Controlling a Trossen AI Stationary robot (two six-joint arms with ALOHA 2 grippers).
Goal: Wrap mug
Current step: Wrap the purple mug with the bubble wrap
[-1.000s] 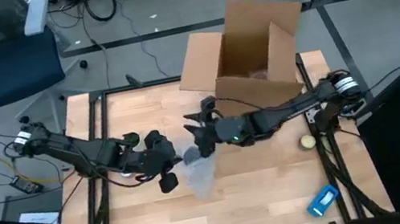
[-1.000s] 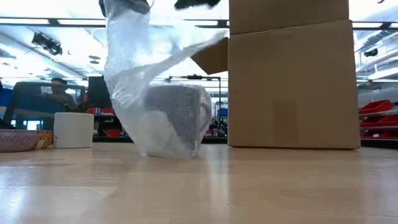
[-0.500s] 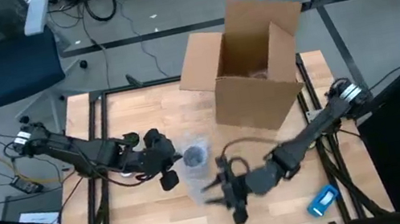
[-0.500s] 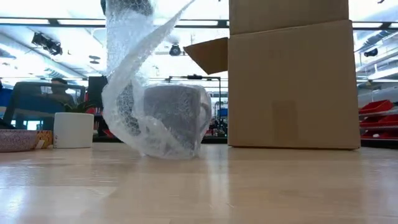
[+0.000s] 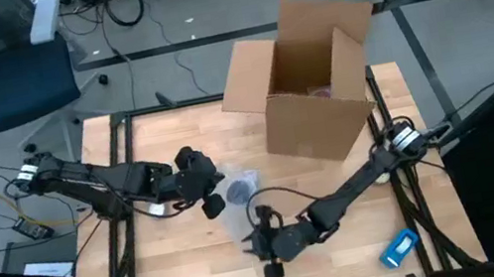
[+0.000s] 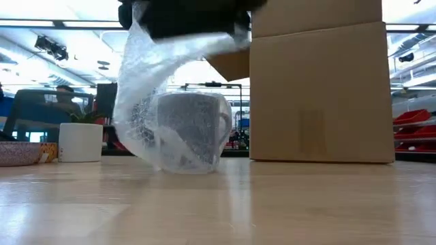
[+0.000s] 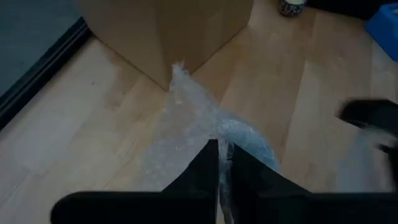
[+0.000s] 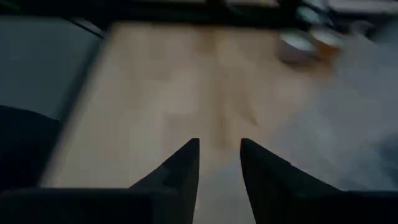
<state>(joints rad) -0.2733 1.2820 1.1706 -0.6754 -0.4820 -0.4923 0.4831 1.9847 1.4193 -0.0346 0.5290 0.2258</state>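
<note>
Now, line by line:
Step in hand: the wrap (image 6: 146, 102) is being drawn up and over the mug (image 6: 193, 129); judged roughly midway, since the sheet is covering the near side and part of the top only.
Mug: one, grey, upright on the table (image 5: 348, 262) near its middle, just in front of the box (image 5: 309, 78); it is sitting inside the loose wrap, handle toward the box in the low view.
Left gripper (image 7: 222, 163): its fingers are pressed together on a fold of the wrap and are holding it above the mug.
Right gripper (image 8: 219, 163): its fingers are spread a little with nothing between them; it is hovering low over the table at the wrap's near edge (image 5: 242, 228), in front of the mug.
Doing it well: the left should be keeping the sheet taut and lifting no higher, or the mug may tip; the right should be going for the free edge lying on the wood and folding it over the open side, not pushing the mug itself.
Risk: the sheet is thin and slack, so a pinch could be slipping off.
Counts: two arms, one mug, one sheet of wrap, one open box, one blue thing (image 5: 399, 247) at the table's near right corner, one small round thing (image 5: 378, 177) by the right rail.
</note>
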